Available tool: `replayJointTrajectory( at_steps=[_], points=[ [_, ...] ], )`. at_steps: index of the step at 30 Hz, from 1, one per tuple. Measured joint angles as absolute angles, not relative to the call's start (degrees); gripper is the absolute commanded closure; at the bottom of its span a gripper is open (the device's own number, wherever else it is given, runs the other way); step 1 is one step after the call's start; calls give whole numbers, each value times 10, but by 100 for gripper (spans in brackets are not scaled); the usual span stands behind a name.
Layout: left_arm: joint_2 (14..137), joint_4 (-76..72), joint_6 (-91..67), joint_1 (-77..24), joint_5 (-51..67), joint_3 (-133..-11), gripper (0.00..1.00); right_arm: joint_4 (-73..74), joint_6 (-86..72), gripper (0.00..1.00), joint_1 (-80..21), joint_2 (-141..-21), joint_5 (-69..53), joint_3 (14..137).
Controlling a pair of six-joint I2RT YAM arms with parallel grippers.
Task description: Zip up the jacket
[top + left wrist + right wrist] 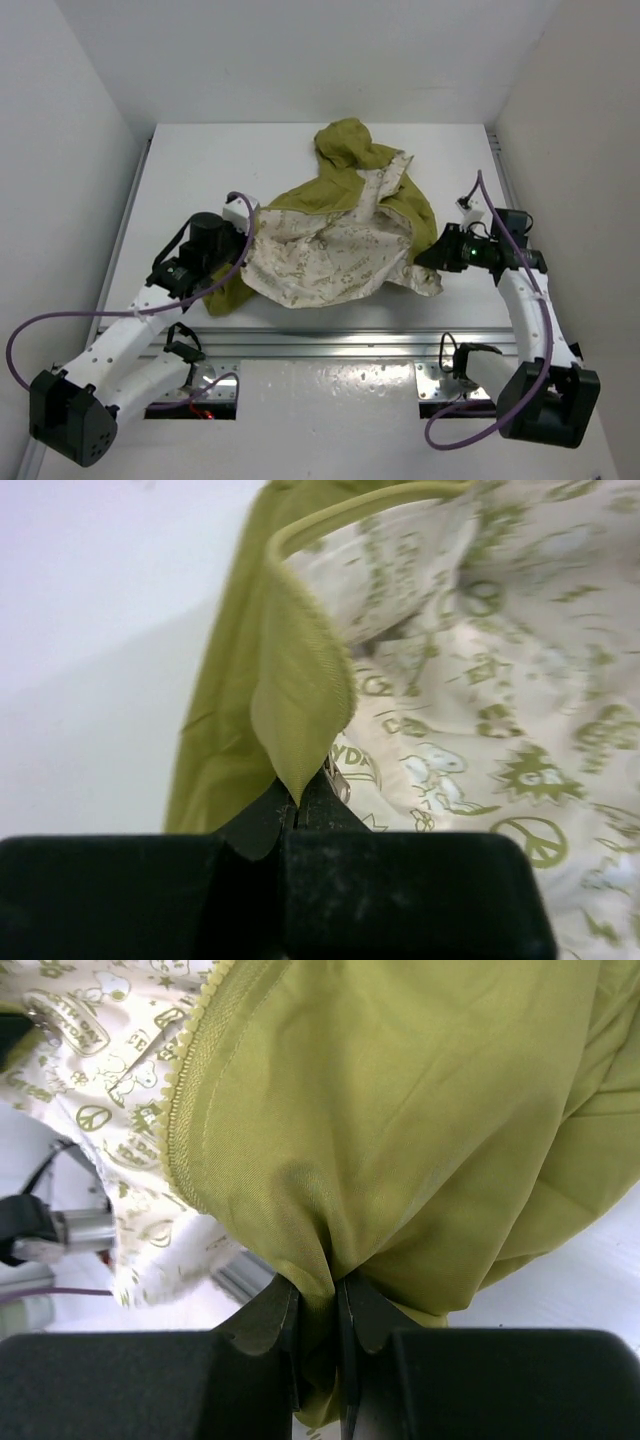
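Note:
The olive-green jacket [340,250] lies crumpled in the middle of the table, hood at the back and the cream printed lining [320,260] turned up. My left gripper [243,232] sits at the jacket's left side. In the left wrist view it [297,805] is shut on a pointed corner of the ribbed green hem [300,690], with a small metal zipper part [340,780] just beside the fingers. My right gripper [430,256] is at the jacket's right side. In the right wrist view it [317,1305] is pinching a bunch of green fabric [400,1110], with the zipper teeth [185,1080] running up to the left.
The white table [200,170] is boxed in by white walls on three sides. An aluminium rail [330,345] runs along its near edge in front of the arm bases. Purple cables [20,340] loop off both arms.

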State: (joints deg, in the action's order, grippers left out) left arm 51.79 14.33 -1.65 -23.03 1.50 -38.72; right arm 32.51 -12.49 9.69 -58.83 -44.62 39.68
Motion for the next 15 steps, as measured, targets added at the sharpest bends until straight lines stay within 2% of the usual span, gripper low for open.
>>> replayJointTrajectory(
  at_steps=[10, 15],
  points=[
    [512, 182, 47, -196, -125, -387, 100, 371, -120, 85, 201, -589, -534, 405],
    [509, 182, 60, -191, -145, -387, 100, 391, -120, 86, 256, -591, -584, 415]
  ],
)
